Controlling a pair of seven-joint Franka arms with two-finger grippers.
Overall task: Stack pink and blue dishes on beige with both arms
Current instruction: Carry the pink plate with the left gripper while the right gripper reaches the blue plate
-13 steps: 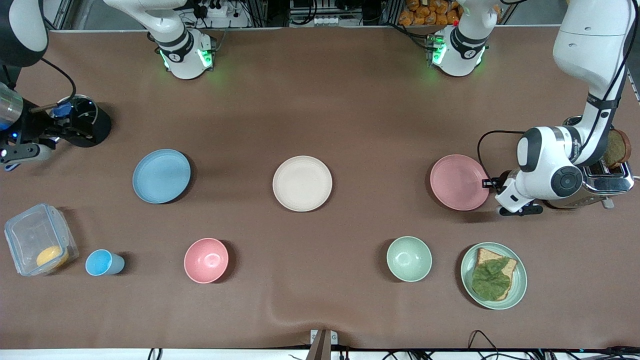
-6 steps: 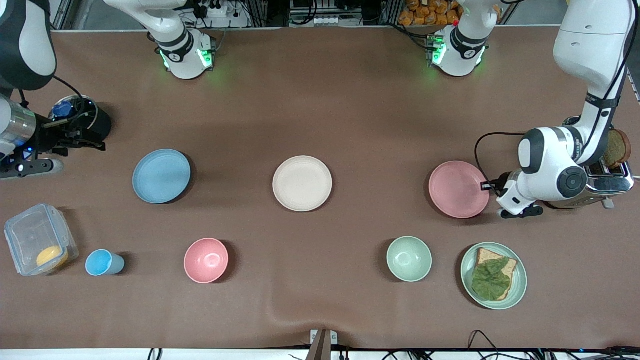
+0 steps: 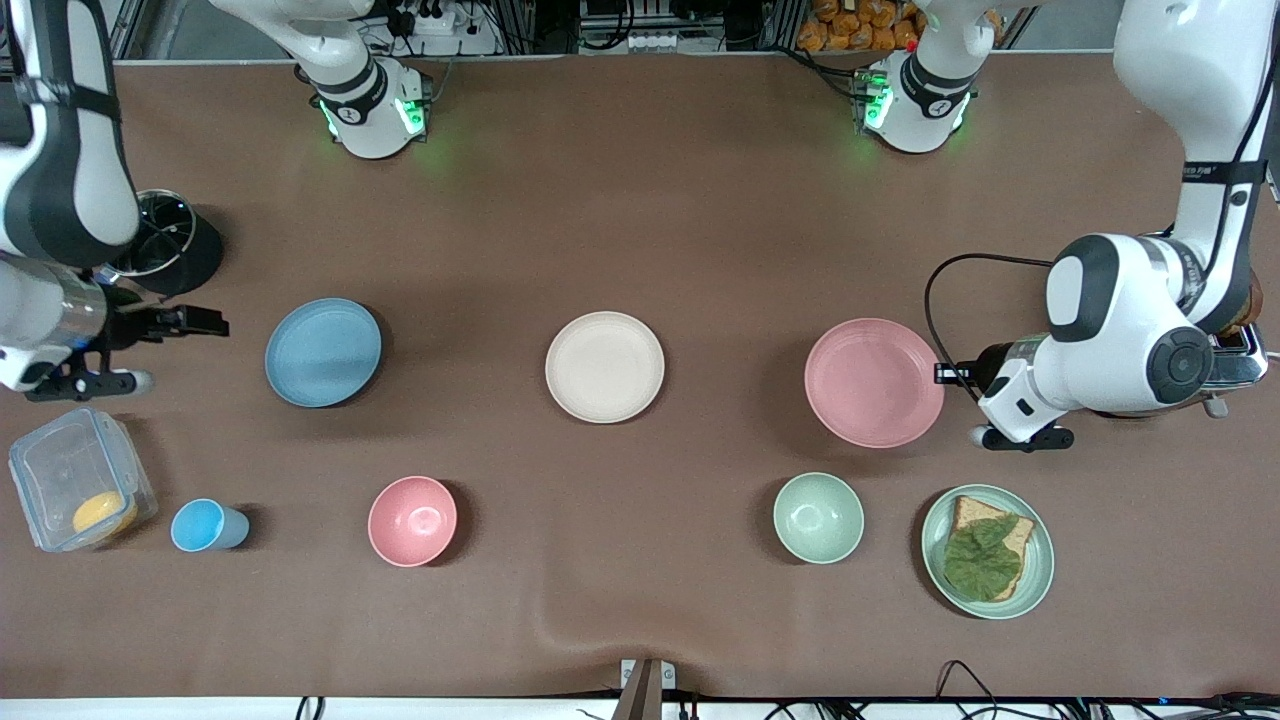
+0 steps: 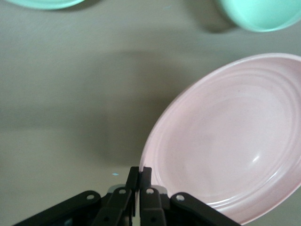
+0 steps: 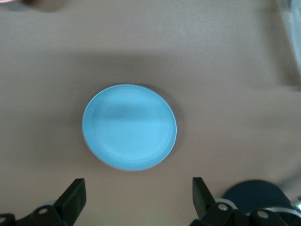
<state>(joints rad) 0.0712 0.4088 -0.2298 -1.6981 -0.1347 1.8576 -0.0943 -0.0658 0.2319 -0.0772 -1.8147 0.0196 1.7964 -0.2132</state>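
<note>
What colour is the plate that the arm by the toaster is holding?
Pale pink. The left gripper pinches the plate by its rim; the left wrist view shows it best.

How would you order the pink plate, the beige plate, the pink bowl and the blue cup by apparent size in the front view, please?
1. pink plate, lifted by the left gripper, so likely enlarged by nearness
2. beige plate
3. pink bowl
4. blue cup

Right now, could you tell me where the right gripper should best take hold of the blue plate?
Probably by the rim. The blue plate lies flat on the table, so only its thin edge offers a pinch. The right gripper is open beside it, toward the right arm's end, so that nearest edge seems the natural approach.
</note>
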